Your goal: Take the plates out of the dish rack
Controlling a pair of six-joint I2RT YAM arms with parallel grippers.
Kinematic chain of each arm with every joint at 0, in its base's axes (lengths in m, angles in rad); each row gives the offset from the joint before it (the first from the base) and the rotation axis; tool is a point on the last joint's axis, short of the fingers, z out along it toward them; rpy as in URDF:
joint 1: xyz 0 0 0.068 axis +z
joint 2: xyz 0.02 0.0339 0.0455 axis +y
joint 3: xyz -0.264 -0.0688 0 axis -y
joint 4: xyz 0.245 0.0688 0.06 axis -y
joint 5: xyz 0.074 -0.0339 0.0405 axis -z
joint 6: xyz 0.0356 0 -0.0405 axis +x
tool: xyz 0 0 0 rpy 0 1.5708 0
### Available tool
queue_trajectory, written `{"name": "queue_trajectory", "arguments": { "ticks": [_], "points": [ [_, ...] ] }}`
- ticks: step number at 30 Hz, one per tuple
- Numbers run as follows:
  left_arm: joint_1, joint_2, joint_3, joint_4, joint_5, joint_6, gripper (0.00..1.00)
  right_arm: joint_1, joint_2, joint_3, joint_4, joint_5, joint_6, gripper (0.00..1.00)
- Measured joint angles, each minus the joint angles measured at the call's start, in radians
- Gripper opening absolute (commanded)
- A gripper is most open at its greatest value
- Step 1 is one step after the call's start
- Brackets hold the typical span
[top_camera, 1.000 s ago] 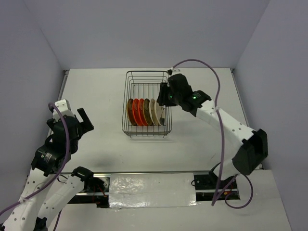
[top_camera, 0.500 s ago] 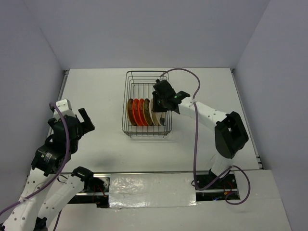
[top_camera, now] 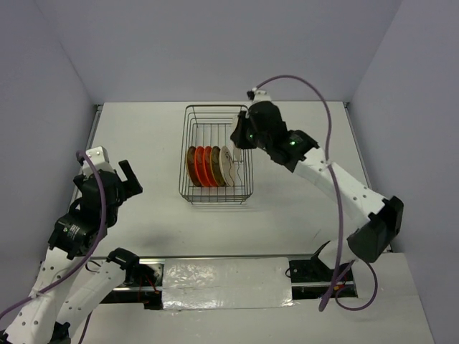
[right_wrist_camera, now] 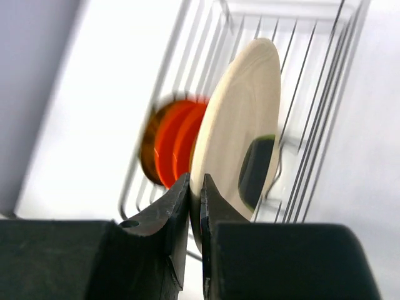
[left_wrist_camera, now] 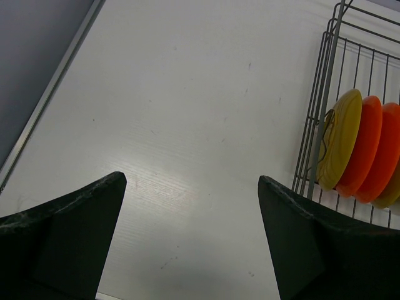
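The right gripper (right_wrist_camera: 195, 186) pinches the cream plate (right_wrist_camera: 240, 125) at its rim and should lift it straight up, clear of the dish rack (top_camera: 215, 195) wires. The left gripper (left_wrist_camera: 192, 181) is open.

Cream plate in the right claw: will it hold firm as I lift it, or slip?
Likely stiff: the cream plate shows no bend though the right claw pinches only its rim. Probably slippery: its surface looks smooth and glossy. Gripped at one edge, it may pivot in the grip, so lift slowly past the orange plates.
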Motion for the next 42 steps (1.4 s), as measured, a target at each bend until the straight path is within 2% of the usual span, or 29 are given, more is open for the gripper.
{"name": "queue_trajectory", "arguments": {
  "ticks": [4,7,10,15,19,21,22,23,26,30,33,36,40,42],
  "points": [
    [0.0,0.002,0.0,0.003,0.0,0.0,1.0,-0.035,-0.04,0.154,-0.021,0.09,-0.05,0.0],
    [0.0,0.017,0.001,0.005,0.001,0.0,1.0,-0.101,0.003,0.246,-0.053,0.187,-0.092,0.0],
    [0.0,0.086,0.043,-0.024,0.012,-0.002,1.0,-0.198,0.132,0.322,-0.088,0.232,-0.121,0.0],
    [0.0,0.262,0.205,-0.044,0.063,-0.006,0.99,-0.34,0.506,0.455,-0.15,0.252,-0.166,0.0],
    [0.0,0.365,0.268,-0.039,0.108,-0.009,0.99,-0.389,0.776,0.621,-0.235,0.252,-0.195,0.04],
    [0.0,0.407,0.274,-0.038,0.137,-0.009,0.99,-0.394,0.863,0.707,-0.259,0.278,-0.226,0.19],
    [0.0,0.43,0.278,-0.038,0.158,-0.01,1.0,-0.395,0.88,0.739,-0.274,0.288,-0.235,0.3],
    [-0.002,0.456,0.284,-0.039,0.172,-0.01,1.0,-0.396,0.884,0.76,-0.283,0.277,-0.232,0.65],
    [-0.024,0.543,0.317,-0.035,0.201,-0.022,0.99,-0.396,0.872,0.763,-0.274,0.239,-0.211,0.99],
    [-0.072,0.653,0.372,-0.035,0.204,-0.033,0.94,-0.399,0.773,0.603,-0.235,0.146,-0.179,1.0],
    [-0.107,0.732,0.421,-0.034,0.177,-0.039,0.84,-0.4,0.662,0.474,-0.224,0.08,-0.15,1.0],
    [-0.135,0.823,0.461,-0.034,0.143,-0.057,0.81,-0.4,0.486,0.351,-0.192,0.031,-0.129,1.0],
    [-0.172,0.921,0.49,-0.047,0.085,-0.085,0.65,-0.393,0.213,0.181,-0.097,-0.01,-0.109,1.0],
    [-0.195,0.973,0.523,-0.067,0.046,-0.104,0.64,-0.389,0.089,0.095,-0.051,-0.024,-0.1,1.0]
  ]
}}
